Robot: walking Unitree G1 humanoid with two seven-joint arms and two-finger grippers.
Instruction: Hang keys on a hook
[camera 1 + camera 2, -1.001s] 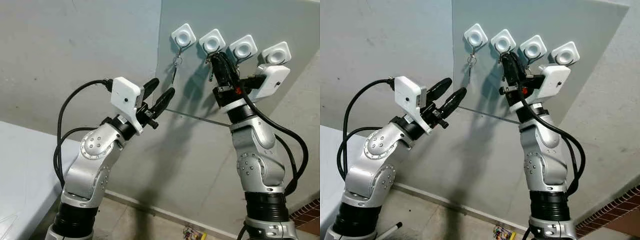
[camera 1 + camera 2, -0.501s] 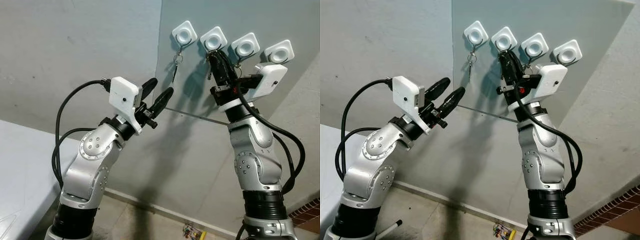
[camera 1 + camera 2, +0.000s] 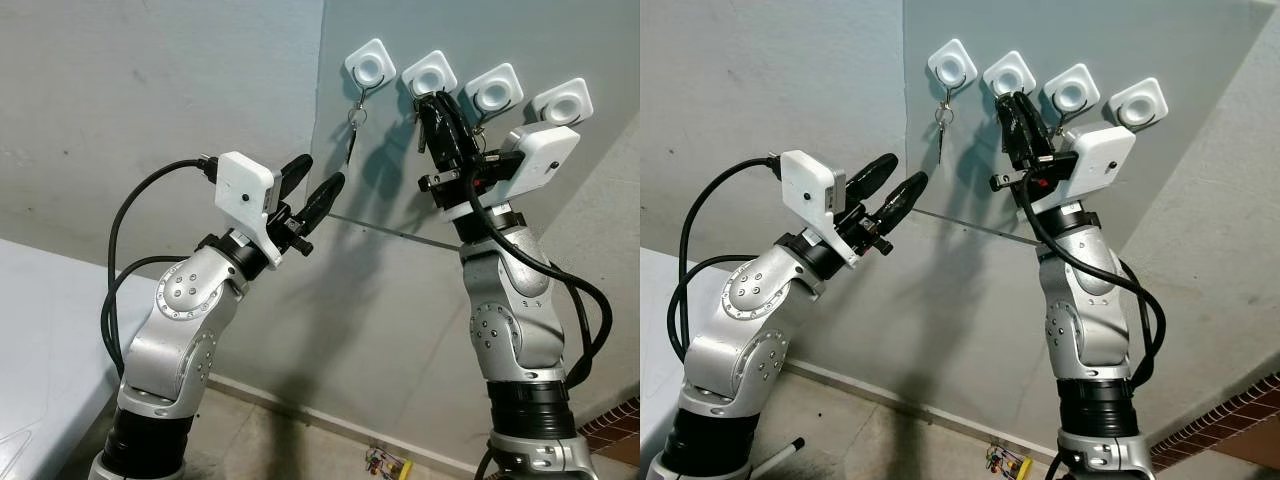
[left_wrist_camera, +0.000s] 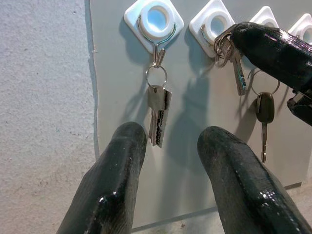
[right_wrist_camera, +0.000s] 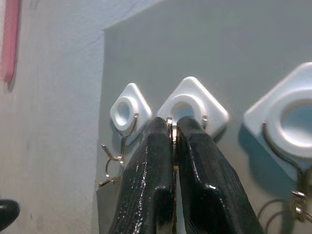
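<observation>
- Your right gripper [image 5: 173, 134] has its jaws pinched tight on the ring of the keys [image 4: 233, 58], right at the tips, so the ring stands proud of the fingers and can be offered to the wire.
- You are holding that ring against the second hook [image 3: 431, 75] from the left, upper centre of the head view. In the right wrist view a sliver of metal shows between the fingertips directly under that hook's white diamond mount.
- The keys hang from the pinched ring, blades pointing down, long axis near vertical with a slight slant, as the left wrist view shows. Whether the ring is already over the wire, I cannot tell.
- My judgement: keep the grip until the ring sits in the bend of the hook, or the bunch may drop.
- Your left gripper [image 3: 310, 188] hovers centre left with its jaws apart and empty, aimed up at the panel [image 3: 480, 250]; it seems to serve as a second camera on the work.
- Further out, a key set [image 4: 158, 109] hangs on the first hook [image 4: 155, 22], and a dark-headed key [image 4: 264, 114] on the third.
</observation>
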